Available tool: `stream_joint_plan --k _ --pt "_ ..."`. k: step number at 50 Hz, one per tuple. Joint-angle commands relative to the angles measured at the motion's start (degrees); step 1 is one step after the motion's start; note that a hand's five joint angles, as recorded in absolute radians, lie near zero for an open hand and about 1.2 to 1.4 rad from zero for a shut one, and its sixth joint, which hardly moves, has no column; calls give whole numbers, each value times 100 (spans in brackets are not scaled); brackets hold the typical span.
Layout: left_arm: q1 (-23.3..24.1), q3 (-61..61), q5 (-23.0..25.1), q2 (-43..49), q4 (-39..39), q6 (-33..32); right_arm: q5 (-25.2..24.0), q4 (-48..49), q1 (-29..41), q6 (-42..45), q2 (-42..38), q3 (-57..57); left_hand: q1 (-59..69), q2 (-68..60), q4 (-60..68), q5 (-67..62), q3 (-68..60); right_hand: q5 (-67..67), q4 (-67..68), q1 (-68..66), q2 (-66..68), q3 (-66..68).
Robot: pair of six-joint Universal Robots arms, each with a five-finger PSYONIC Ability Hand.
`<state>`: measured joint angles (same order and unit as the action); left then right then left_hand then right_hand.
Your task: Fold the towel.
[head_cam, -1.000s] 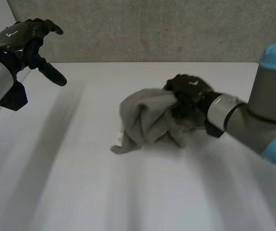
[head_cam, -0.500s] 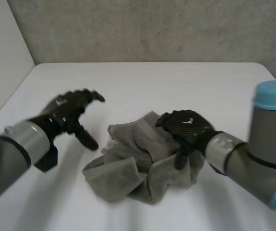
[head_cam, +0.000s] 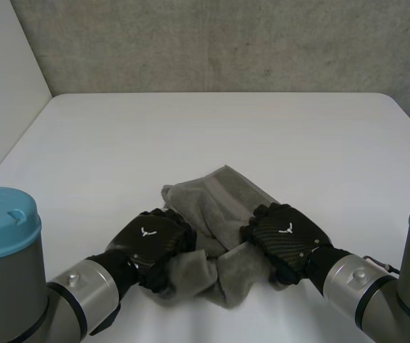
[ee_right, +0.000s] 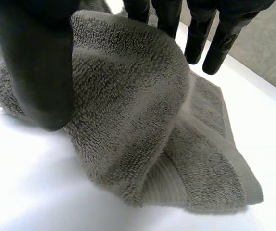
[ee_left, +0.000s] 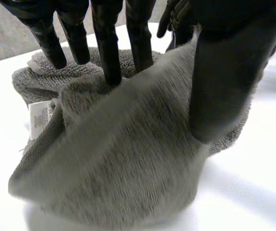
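Towel (head_cam: 218, 201) crumpled | left hand (head_cam: 151, 240), right hand (head_cam: 288, 236) apparently gripping it

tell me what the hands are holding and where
Both hold the crumpled grey terry towel: the left hand pinches a fold on its left side, the right hand one on its right, between thumb and fingers.
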<state>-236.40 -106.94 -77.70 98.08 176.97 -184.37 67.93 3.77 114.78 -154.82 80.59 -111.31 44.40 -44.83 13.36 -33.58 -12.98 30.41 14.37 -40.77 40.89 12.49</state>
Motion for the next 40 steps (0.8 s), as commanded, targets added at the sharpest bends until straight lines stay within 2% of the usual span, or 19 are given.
stream_joint_plan --k 1,2,3,4,6,13,24,26,27,28,29,31,33,34,35,36,40 --pt "32 6 -26 62 4 -82 89 18 -157 -5 106 22 2012 -1969 -336 -2094 298 3754 -437 -3719 3707 -249" --pt "32 6 -26 62 4 -82 89 18 -158 -5 106 22 2015 -1972 -336 -2097 298 3763 -437 -3727 3715 -249" --pt "32 15 -35 62 4 -82 81 1 -210 -5 176 39 2748 -2704 -336 -2830 298 3957 -437 -3921 3909 -249" --pt "32 15 -35 62 4 -82 63 -34 -280 13 298 48 2755 -2712 -336 -2837 298 3959 -437 -3923 3911 -249" --pt "-20 15 -70 -17 4 -73 54 -113 -350 30 404 48 3559 -3515 -336 -3641 298 3959 -437 -3923 3911 -249" --pt "-293 15 -131 -254 -13 -99 -86 -694 -650 285 660 66 3560 -3517 -336 -3642 298 3959 -437 -3923 3911 -249" --pt "-1066 -82 -105 -509 -57 -513 -139 -1511 -1415 1454 818 224 3560 -3517 -336 -3642 298 3959 -437 -3923 3911 -249" --pt "-1416 -160 -105 -500 -22 -705 -244 -1573 -1895 1822 792 303 3560 -3517 -336 -3642 298 3959 -437 -3923 3911 -249" --pt "-1418 -161 -105 -500 -22 -706 -245 -1573 -1898 1824 792 303 3560 -3517 -336 -3642 298 3959 -437 -3923 3911 -249" --pt "-1618 -178 -79 -474 4 -758 -366 -1538 -2237 1980 757 346 3560 -3517 -336 -3642 298 3959 -437 -3923 3911 -249" --pt "-1620 -178 -79 -474 4 -759 -516 -1494 -2510 2060 669 390 3560 -3517 -336 -3642 298 3959 -437 -3923 3911 -249" --pt "-1857 -205 -9 -421 13 -759 -682 -1502 -2713 2078 495 426 3529 -3486 -336 -3611 298 3959 -437 -3923 3911 -249" --pt "-1884 -213 26 -378 13 -759 -736 -1529 -2759 2035 371 452 3479 -3436 -336 -3561 298 3959 -437 -3923 3911 -249" --pt "-1866 -231 70 -316 -4 -750 -772 -1520 -2759 2000 283 418 3479 -3435 -336 -3560 298 1666 -437 -1631 1619 -249" --pt "-1866 -231 71 -316 -4 -750 -772 -1520 -2759 1999 282 417 3479 -3435 -336 -3560 298 1643 -437 -1608 1596 -249" --pt "-1831 -240 106 -246 -13 -732 -781 -1520 -2716 1904 325 356 3462 -3418 -336 -3544 298 -205 -437 241 -253 -249" --pt "-1629 -240 150 -184 -22 -706 -842 -1467 -2417 1472 528 303 3378 -3334 -336 -3459 298 -258 -437 293 -305 -249"
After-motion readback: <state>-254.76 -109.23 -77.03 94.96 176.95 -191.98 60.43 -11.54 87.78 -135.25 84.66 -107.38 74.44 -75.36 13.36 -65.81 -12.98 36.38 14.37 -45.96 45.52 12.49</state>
